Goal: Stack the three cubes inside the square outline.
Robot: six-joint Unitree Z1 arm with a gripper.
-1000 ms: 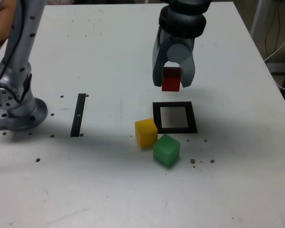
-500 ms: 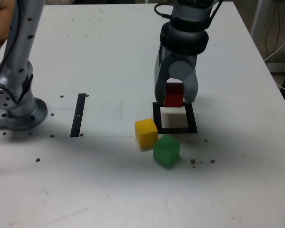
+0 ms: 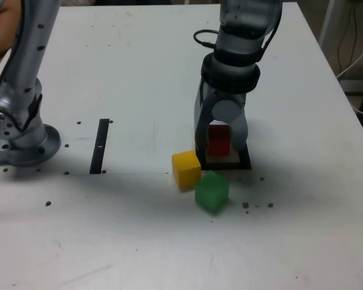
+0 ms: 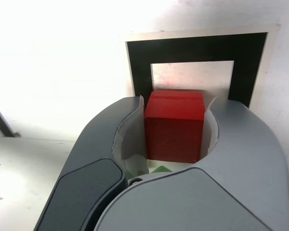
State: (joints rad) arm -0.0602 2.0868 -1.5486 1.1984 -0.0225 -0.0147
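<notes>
On the white table (image 3: 139, 72), near the middle of the exterior view, the grey arm's gripper (image 3: 221, 145) reaches down over the square outline (image 3: 244, 162), its jaws clamped on the red cube (image 3: 219, 140). By my judgement the task is at its first placement: the red cube sits over the white inside of the outline, low or perhaps touching, though I cannot tell whether it rests on the surface, and it is not yet let go. Nothing is stacked. The yellow cube (image 3: 186, 168) and the green cube (image 3: 212, 191) lie loose on the table just beside the outline's near corner toward the exterior view's left, close together, both left to be lifted onto the red one.

The outline is a flat black border with a white centre, slightly wider than the cube. In the wrist view the red cube (image 4: 174, 125) shows matte faces and crisp edges, gripped squarely between the pale inner pads (image 4: 130, 137).
</notes>
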